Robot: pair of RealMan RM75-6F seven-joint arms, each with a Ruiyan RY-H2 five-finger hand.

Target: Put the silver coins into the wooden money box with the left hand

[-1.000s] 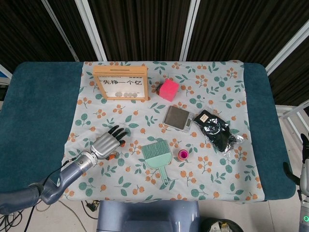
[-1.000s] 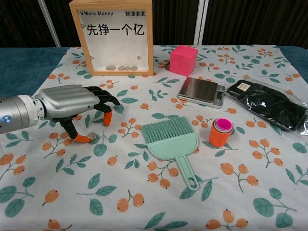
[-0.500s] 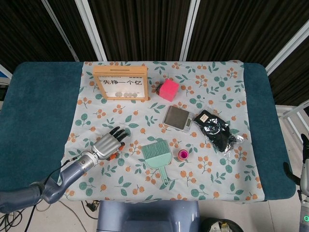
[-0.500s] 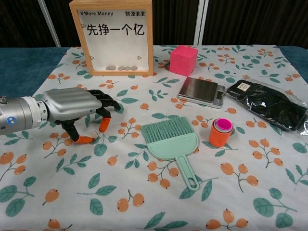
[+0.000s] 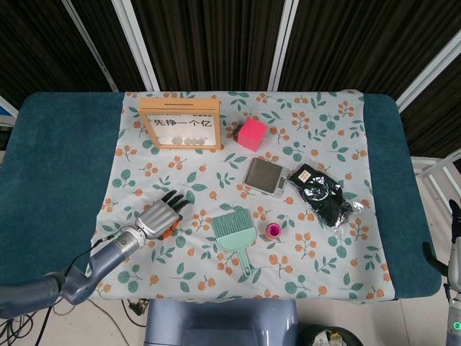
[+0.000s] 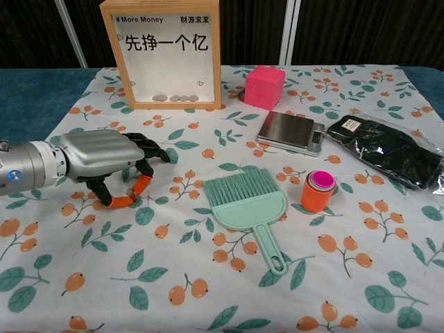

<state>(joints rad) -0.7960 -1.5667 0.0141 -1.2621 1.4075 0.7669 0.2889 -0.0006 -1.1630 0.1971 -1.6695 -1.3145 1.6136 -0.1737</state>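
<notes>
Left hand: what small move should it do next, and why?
Probably finish closing the fingertips and lift a little. The left hand sits low on the cloth, orange fingertips almost meeting; a coin shows between them; the money box stands farther back.

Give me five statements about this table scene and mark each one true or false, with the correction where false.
1. Silver coins already lie at the bottom of the wooden money box. True.
2. The left hand rests on top of the money box. False: it is low over the floral tablecloth, well in front of the box.
3. The green brush lies between the left hand and the orange cup. True.
4. The pink cube stands on the silver scale. False: it stands on the cloth behind the scale, beside the box.
5. The black bag lies beside the left hand. False: it lies at the far right of the cloth.
</notes>
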